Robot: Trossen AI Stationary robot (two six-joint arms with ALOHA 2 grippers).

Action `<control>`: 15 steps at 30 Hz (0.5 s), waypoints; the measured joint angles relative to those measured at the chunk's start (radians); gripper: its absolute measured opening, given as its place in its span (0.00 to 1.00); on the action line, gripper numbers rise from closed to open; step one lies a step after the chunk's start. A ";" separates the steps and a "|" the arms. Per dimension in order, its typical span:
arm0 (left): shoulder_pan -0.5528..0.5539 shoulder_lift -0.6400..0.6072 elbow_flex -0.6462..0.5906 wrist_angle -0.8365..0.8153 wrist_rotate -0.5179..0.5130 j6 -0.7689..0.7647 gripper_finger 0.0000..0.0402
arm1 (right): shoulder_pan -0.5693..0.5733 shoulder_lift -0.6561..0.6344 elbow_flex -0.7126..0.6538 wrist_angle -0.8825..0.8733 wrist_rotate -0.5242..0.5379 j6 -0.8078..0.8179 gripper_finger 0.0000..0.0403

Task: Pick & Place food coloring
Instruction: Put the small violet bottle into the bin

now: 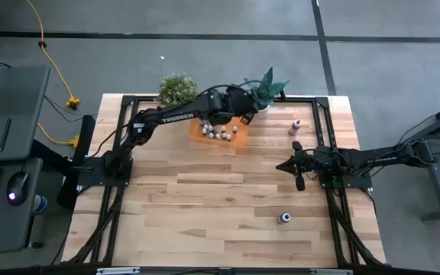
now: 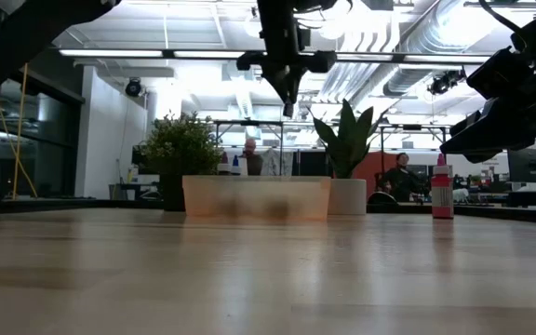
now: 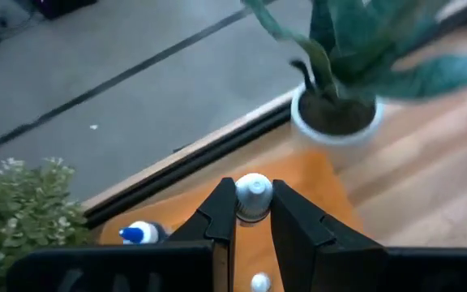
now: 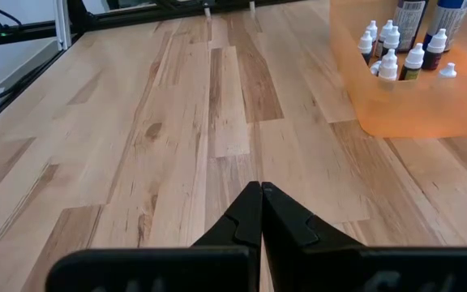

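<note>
A: Nearest the lens, what sits between the left gripper (image 3: 252, 231) fingers?

B: A white-capped bottle (image 3: 253, 197), pinched at the neck just under its cap; the fingers are closed to the bottle's width. Below the gripper lies the orange tray (image 3: 314, 186), with a blue-tipped bottle (image 3: 138, 234) upright off one finger and another white cap (image 3: 259, 282) directly beneath.

A: And the other bottles?

B: They cluster upright in the tray (image 4: 428, 105), seen ahead of the right gripper (image 4: 261, 212), whose fingers meet tip to tip with nothing between. Two strays stand outside the tray: a pink bottle (image 1: 296, 126) beyond the right gripper, and a dark bottle (image 1: 284, 218) behind it, nearer the front edge.

A: How will a bottle handle?

B: Judged light, rigid and smooth-sided; the narrow base should tip easily. The body or neck offers the safest hold, since the rounded cap may slip.

A: What stays unclear?

B: The held bottle's body is hidden by the fingers. The tray count cannot be fixed from above, where the left arm covers part. In the low view the tray (image 2: 256, 197) is frosted and its contents blur.
</note>
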 joint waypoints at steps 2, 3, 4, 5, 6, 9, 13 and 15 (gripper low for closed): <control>0.010 -0.003 0.000 0.017 0.009 -0.021 0.11 | 0.000 0.000 0.000 0.000 0.000 0.000 0.00; 0.014 -0.003 -0.005 0.032 0.016 -0.027 0.11 | 0.000 0.000 0.000 0.000 0.000 0.000 0.00; 0.016 -0.003 -0.024 0.067 0.020 -0.029 0.11 | 0.000 0.000 0.000 0.000 0.000 0.000 0.00; 0.016 -0.003 -0.049 0.105 0.023 -0.035 0.11 | 0.000 0.000 0.000 0.000 0.000 0.000 0.00; 0.017 -0.003 -0.078 0.139 0.032 -0.036 0.11 | 0.000 0.000 0.000 0.000 0.000 0.000 0.00; 0.021 -0.006 -0.173 0.233 0.055 -0.039 0.11 | 0.000 0.000 0.000 0.000 0.000 0.000 0.00; 0.025 -0.009 -0.290 0.325 0.044 -0.090 0.11 | 0.000 0.000 0.000 0.000 0.000 0.000 0.00; 0.026 -0.009 -0.340 0.386 0.047 -0.111 0.11 | 0.000 0.000 0.000 0.000 0.000 0.000 0.00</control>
